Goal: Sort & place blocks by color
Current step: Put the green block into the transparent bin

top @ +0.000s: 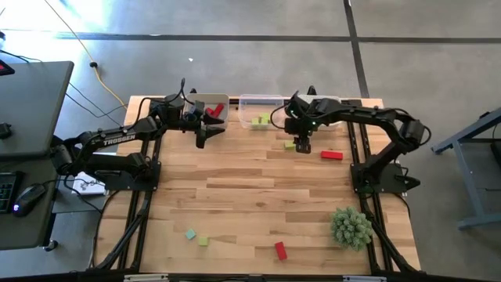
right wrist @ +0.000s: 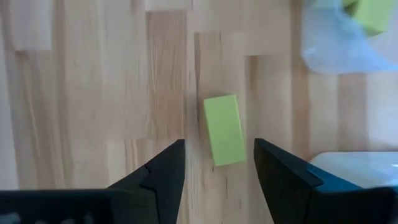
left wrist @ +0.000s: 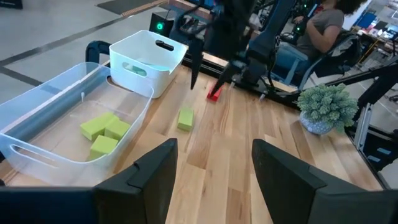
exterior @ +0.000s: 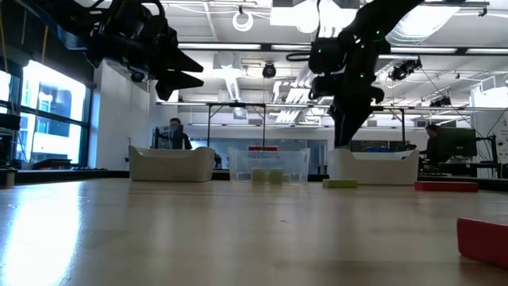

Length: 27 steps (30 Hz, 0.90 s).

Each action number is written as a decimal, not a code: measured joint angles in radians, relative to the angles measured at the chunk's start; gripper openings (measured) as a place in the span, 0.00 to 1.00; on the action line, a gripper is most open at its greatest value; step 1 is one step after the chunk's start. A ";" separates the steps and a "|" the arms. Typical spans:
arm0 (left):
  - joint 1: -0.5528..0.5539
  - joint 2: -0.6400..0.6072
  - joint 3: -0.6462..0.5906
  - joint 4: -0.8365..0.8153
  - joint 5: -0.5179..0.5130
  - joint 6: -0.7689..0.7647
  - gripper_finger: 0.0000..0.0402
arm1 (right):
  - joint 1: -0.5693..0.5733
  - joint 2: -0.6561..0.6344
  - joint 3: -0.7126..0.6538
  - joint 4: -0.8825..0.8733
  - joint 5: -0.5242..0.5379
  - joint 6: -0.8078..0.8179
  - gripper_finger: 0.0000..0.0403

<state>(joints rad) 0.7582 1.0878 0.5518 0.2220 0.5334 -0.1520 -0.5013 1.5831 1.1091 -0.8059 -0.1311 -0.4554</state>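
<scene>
My right gripper [top: 302, 146] [right wrist: 217, 177] hangs open above a yellow-green block [right wrist: 224, 129] [top: 290, 145] that lies flat on the table in front of the bins; it touches nothing. My left gripper [top: 202, 135] [left wrist: 211, 180] is open and raised beside the left white bin [top: 210, 103], which holds red blocks [top: 215, 112]. The clear bin [left wrist: 37, 134] holds three yellow-green blocks [left wrist: 102, 132], and the right white bin [left wrist: 149, 53] holds something teal. A red block [top: 332, 155] lies to the right of my right gripper. Teal [top: 190, 233], yellow-green [top: 203, 241] and red [top: 280, 251] blocks lie near the table's near edge.
The three bins stand in a row along the far edge. A spiky green plant ball [top: 351, 227] sits near the near right corner. Bare wood fills the middle of the table. People sit at desks in the room beyond the table.
</scene>
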 joint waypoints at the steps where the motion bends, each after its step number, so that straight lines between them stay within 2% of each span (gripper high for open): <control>1: 0.000 0.000 0.000 0.000 -0.004 -0.003 0.49 | 0.004 0.015 0.000 0.004 0.000 -0.009 0.45; 21: 0.000 0.000 0.000 -0.001 -0.048 -0.002 0.49 | 0.019 0.212 0.000 0.121 0.018 -0.043 0.46; 27: 0.000 0.000 0.000 -0.001 -0.047 -0.002 0.49 | 0.019 0.270 0.000 0.136 0.059 -0.042 0.46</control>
<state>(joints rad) 0.7586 1.0878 0.5518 0.2214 0.4862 -0.1542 -0.4824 1.8532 1.1096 -0.6699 -0.0716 -0.4976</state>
